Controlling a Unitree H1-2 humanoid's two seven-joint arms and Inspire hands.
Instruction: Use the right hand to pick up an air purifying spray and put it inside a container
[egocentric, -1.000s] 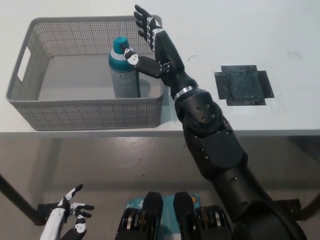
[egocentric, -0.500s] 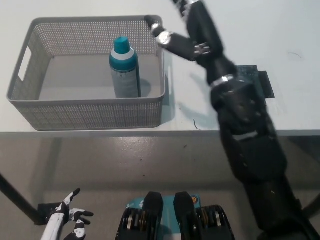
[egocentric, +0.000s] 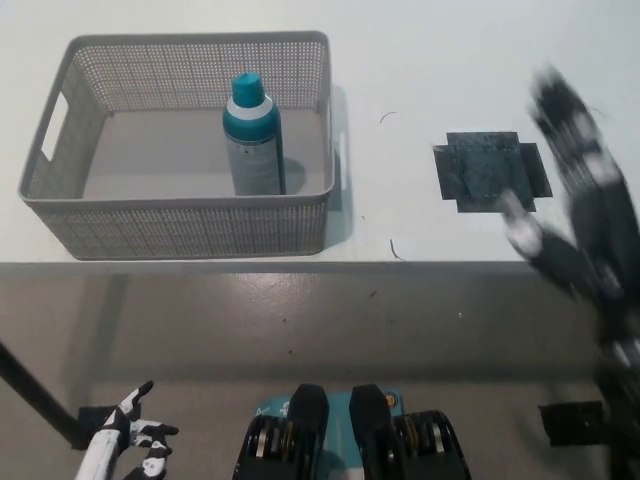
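Observation:
An air purifying spray can (egocentric: 253, 135), grey with a teal top, stands upright inside the grey mesh basket (egocentric: 190, 233) on the white table, toward the basket's right side. My black right hand (egocentric: 572, 170) is blurred with motion at the right edge of the picture, well away from the basket, open with spread fingers and holding nothing. My white left hand (egocentric: 130, 443) hangs low at the bottom left, below the table, with fingers apart.
A dark square patch (egocentric: 490, 170) lies on the table to the right of the basket. The table's front edge (egocentric: 400, 262) runs across the middle of the picture, with grey floor below it.
My right hand let go of the can in the basket, then swung away to the right and back toward my body. The can stays upright in the basket.

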